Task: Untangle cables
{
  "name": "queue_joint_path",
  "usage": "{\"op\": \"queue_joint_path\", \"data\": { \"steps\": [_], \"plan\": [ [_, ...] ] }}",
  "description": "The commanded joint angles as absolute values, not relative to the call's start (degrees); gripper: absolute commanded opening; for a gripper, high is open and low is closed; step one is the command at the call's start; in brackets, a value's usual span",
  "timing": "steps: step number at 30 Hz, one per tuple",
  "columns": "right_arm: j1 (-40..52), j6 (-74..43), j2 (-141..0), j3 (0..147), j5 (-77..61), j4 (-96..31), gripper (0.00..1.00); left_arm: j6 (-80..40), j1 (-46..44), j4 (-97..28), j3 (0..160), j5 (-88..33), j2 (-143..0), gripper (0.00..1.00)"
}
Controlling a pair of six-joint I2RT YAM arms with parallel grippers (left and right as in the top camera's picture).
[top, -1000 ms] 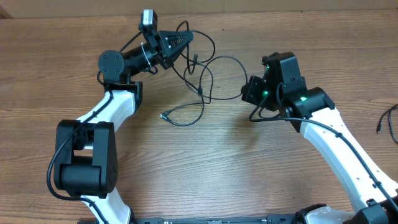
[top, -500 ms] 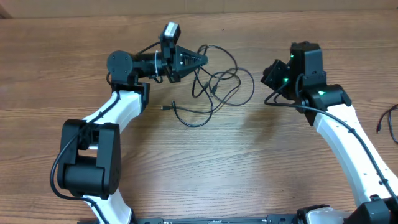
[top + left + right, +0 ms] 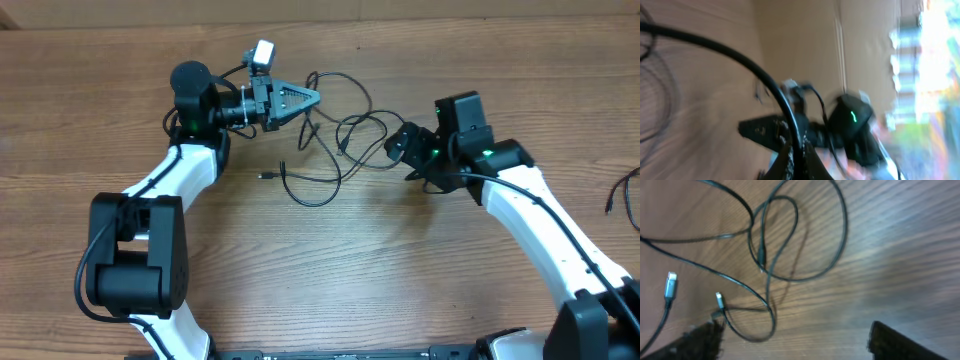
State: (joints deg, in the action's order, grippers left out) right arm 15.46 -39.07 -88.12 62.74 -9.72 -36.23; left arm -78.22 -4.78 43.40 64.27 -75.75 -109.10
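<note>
Several thin black cables [image 3: 345,135] lie in a loose tangle of loops on the wooden table, between the two arms. My left gripper [image 3: 308,98] is shut on one cable at the tangle's upper left. In the blurred left wrist view that cable [image 3: 747,67] arcs down into the shut gripper [image 3: 796,152]. My right gripper [image 3: 396,148] stands open at the right edge of the tangle. In the right wrist view the cable loops [image 3: 790,245] and three small plug ends [image 3: 671,286] lie ahead of the wide-open gripper [image 3: 795,342], nothing between its fingers.
One plug end [image 3: 266,177] rests on the table below the left gripper. Another black cord [image 3: 627,195] lies at the table's far right edge. The table's far edge [image 3: 400,20] runs close behind the tangle.
The right gripper has opened and come down-left to the tangle's edge. The left gripper, still shut on its cable, shifted slightly left, and the loops moved with it.
</note>
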Motion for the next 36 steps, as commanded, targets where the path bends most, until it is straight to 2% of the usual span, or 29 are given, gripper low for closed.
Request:
{"op": "queue_joint_path", "data": {
  "steps": [1, 8, 18, 19, 21, 22, 24, 26, 27, 29, 36],
  "plan": [
    [16.8, -36.2, -91.5, 60.6, -9.7, -30.0, 1.0, -66.7, -3.4, 32.3, 64.8, -65.3, -108.9, 0.04],
    [17.1, -24.2, -100.5, 60.1, -3.9, -18.2, 1.0, -53.5, -3.4, 9.0, 64.8, -50.2, -108.9, 0.04],
    [17.1, -21.7, -109.8, 60.1, 9.0, -12.0, 1.0, -47.5, -3.4, -4.0, 64.8, -42.2, -108.9, 0.04],
    [17.1, -21.7, -110.4, 60.1, 9.0, -12.1, 0.95, -47.5, -3.4, -5.4, 64.8, -41.0, -108.9, 0.04],
    [17.1, -21.8, -111.2, 60.1, 9.0, -12.8, 0.77, -47.5, -3.4, -6.3, 64.8, -40.2, -108.9, 0.04],
    [17.1, -21.8, -111.4, 60.1, 8.9, -13.5, 0.64, -47.5, -3.4, -6.5, 64.8, -40.0, -108.9, 0.04],
    [17.1, -21.8, -111.4, 60.1, 7.6, -14.7, 0.5, -47.5, -3.4, -6.6, 64.8, -40.0, -108.9, 0.04],
    [17.1, -21.8, -111.4, 60.1, 5.1, -15.1, 0.3, -47.5, -3.4, -6.9, 64.8, -39.7, -108.9, 0.05],
    [17.1, -21.8, -111.4, 60.1, 4.7, -15.1, 0.25, -47.5, -3.5, -7.0, 64.8, -39.8, -108.9, 0.05],
    [17.1, -21.8, -111.4, 60.1, 4.4, -15.0, 0.05, -47.5, -3.5, -8.1, 64.8, -39.8, -108.9, 0.07],
    [15.2, -21.8, -111.4, 60.1, 4.4, -14.7, 0.04, -47.5, -5.3, -13.2, 64.8, -37.7, -108.9, 0.13]
  ]
}}
